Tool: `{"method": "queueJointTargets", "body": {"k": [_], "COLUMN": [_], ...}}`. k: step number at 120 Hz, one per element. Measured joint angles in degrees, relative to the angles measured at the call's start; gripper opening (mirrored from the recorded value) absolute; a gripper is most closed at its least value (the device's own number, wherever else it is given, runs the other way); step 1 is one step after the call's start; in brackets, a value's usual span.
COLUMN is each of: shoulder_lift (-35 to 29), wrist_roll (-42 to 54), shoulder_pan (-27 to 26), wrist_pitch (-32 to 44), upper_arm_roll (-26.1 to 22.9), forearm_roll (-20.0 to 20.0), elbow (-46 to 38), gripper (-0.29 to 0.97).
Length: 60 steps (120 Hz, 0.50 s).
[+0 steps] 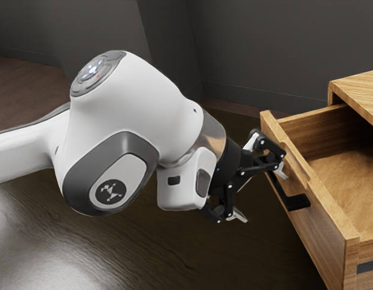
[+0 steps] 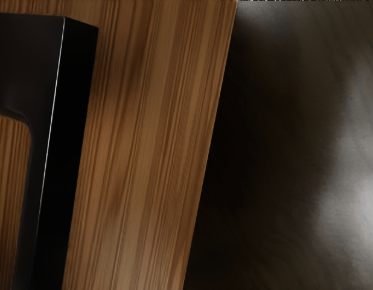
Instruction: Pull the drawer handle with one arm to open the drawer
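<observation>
The wooden drawer (image 1: 307, 127) stands pulled well out of its cabinet (image 1: 358, 90) at the exterior view's right, its bare inside showing. A black bar handle (image 1: 293, 198) sits on the drawer front. My gripper (image 1: 261, 194) hangs just to the left of that front, open, fingers spread wide. The upper fingertip (image 1: 282, 174) lies close by the handle's upper end and the lower fingertip (image 1: 238, 216) is well away from it. In the wrist view the black handle (image 2: 47, 157) runs close before the hand, along the striped wooden drawer front (image 2: 150, 151).
Dark glossy floor (image 1: 114, 254) spreads under the arm and also shows past the drawer's edge as dark floor (image 2: 295, 157). A dark slide rail runs along the drawer's side. Dark walls close off the back.
</observation>
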Motion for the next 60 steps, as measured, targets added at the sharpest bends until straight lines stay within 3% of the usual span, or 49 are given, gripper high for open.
{"method": "queueJointTargets", "body": {"k": [60], "shoulder_lift": [-6.36], "wrist_roll": [-0.26], "shoulder_pan": [-0.12], "wrist_pitch": [0.04], "upper_arm_roll": [0.06], "forearm_roll": [-0.04], "elbow": [-6.04], "gripper": [0.62]}}
